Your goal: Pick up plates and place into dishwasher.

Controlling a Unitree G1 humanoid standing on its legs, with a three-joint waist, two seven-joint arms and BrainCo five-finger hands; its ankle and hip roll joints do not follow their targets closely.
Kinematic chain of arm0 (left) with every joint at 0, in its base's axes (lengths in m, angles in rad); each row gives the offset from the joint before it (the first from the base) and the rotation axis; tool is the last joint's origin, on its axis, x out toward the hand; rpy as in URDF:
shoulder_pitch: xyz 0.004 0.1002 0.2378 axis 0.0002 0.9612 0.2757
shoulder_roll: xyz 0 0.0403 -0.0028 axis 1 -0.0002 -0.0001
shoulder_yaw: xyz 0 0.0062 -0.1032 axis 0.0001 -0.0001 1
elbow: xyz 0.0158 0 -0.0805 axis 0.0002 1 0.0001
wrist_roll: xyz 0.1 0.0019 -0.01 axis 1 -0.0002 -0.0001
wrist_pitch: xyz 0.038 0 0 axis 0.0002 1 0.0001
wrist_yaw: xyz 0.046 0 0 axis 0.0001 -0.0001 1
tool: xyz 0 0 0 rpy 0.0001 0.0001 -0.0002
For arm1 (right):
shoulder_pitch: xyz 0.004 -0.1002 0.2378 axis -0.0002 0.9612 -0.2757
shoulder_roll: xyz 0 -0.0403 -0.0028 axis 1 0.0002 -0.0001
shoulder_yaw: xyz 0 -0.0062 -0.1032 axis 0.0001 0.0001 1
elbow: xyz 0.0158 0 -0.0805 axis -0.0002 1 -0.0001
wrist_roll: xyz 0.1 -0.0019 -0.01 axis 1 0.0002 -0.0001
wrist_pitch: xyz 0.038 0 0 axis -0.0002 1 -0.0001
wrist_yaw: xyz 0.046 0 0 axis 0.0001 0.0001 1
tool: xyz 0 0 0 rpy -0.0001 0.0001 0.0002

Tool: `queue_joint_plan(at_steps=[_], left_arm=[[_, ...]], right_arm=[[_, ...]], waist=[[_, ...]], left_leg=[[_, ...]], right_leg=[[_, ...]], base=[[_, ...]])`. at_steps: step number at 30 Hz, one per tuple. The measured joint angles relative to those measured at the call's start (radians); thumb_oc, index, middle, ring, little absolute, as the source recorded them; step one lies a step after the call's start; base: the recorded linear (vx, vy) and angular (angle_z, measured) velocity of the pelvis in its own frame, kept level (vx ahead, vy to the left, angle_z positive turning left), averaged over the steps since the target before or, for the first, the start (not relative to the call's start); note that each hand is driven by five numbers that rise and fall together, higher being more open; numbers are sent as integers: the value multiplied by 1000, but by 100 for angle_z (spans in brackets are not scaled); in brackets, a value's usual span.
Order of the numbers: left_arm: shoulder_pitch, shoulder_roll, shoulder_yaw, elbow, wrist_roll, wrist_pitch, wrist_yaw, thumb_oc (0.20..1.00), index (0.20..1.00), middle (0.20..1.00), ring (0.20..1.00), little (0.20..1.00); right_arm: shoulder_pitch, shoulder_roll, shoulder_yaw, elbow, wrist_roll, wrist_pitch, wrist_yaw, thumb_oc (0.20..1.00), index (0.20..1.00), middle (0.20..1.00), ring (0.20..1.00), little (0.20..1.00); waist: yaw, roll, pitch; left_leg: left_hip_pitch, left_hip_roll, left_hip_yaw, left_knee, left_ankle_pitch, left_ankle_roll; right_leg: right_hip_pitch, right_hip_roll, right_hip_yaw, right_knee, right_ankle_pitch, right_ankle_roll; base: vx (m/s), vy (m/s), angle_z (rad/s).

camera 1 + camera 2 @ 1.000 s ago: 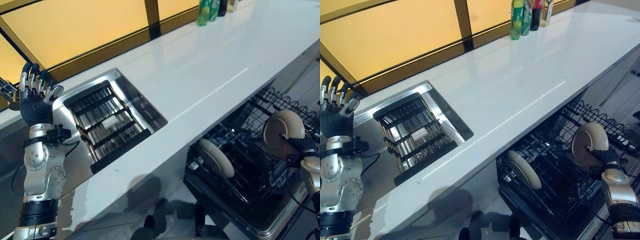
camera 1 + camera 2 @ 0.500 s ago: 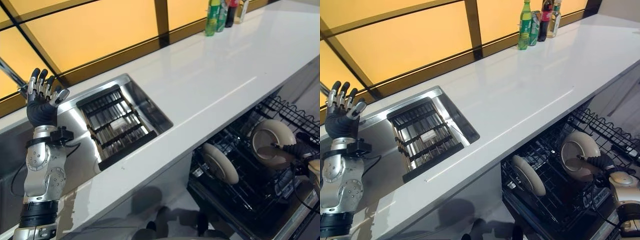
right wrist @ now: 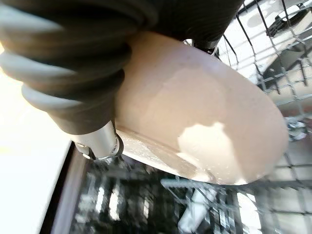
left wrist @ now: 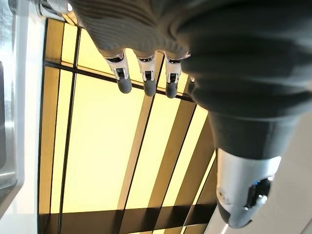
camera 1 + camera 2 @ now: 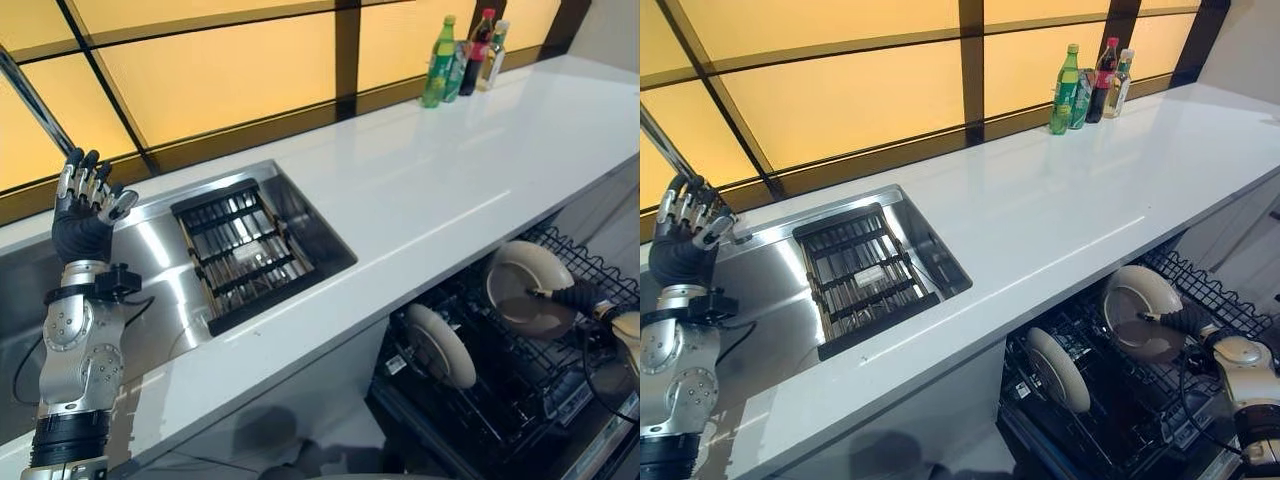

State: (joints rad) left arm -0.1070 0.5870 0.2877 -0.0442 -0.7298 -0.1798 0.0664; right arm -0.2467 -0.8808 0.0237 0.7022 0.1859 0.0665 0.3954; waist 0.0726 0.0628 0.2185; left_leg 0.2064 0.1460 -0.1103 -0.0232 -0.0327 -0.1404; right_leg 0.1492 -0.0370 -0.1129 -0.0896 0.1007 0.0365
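A long white countertop (image 5: pixel 440 170) runs below amber window panels (image 5: pixel 220 70), with a steel sink (image 5: pixel 165 255) sunk into it at the robot's left. A black slatted rack (image 5: pixel 240 250) sits inside the sink basin. Below the counter edge, at the robot's right, the black wire dishwasher rack (image 5: pixel 500 370) is pulled out.

2 cream plates are at that rack. The first plate (image 5: pixel 440 345) stands upright on edge in the tines near the counter side. The second plate (image 5: pixel 525 285) is held tilted above the rack, further to the right, by the right hand (image 5: pixel 580 297), whose dark thumb lies across the plate's face; the right wrist view shows the plate's pale surface close against the hand's ribbed cover, with wire mesh behind it, so the hand is gripping the plate.

The left hand (image 5: pixel 85 200) is raised beside the sink's far-left corner, fingers straight and spread, holding nothing.

3 bottles (image 5: pixel 1087 80) stand together at the far end of the counter against the window.
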Motion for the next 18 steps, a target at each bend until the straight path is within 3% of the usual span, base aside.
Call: queue_joint_plan(at_steps=[4, 11, 18], left_arm=[[1, 3, -9, 7, 0, 0, 2, 1000, 1000, 1000, 1000, 1000], [-4, 21, -84, 32, 0, -5, 39, 1000, 1000, 1000, 1000, 1000], [-111, 24, -132, 71, 0, -30, 83, 1000, 1000, 1000, 1000, 1000]], right_arm=[[20, 0, 46, 31, -16, 6, 10, 200, 200, 200, 200, 200], [-7, -6, 83, 92, -18, 7, -7, 200, 200, 200, 200, 200], [-126, -30, 140, 143, -9, -18, -27, 200, 200, 200, 200, 200]], waist=[[-3, 5, 1], [-7, 35, 18], [-9, 91, 114]], left_leg=[[-8, -1, -1, 4, 0, 0], [-99, -2, -3, 18, 10, 2], [-187, -8, -8, 19, 49, -12]], right_leg=[[-1, -2, -1, 5, -3, -5], [-113, -5, 0, 53, -3, -10], [-202, -9, -5, 46, 29, -14]], base=[[-53, 14, 0], [-151, 15, -2], [-131, 3, 0]])
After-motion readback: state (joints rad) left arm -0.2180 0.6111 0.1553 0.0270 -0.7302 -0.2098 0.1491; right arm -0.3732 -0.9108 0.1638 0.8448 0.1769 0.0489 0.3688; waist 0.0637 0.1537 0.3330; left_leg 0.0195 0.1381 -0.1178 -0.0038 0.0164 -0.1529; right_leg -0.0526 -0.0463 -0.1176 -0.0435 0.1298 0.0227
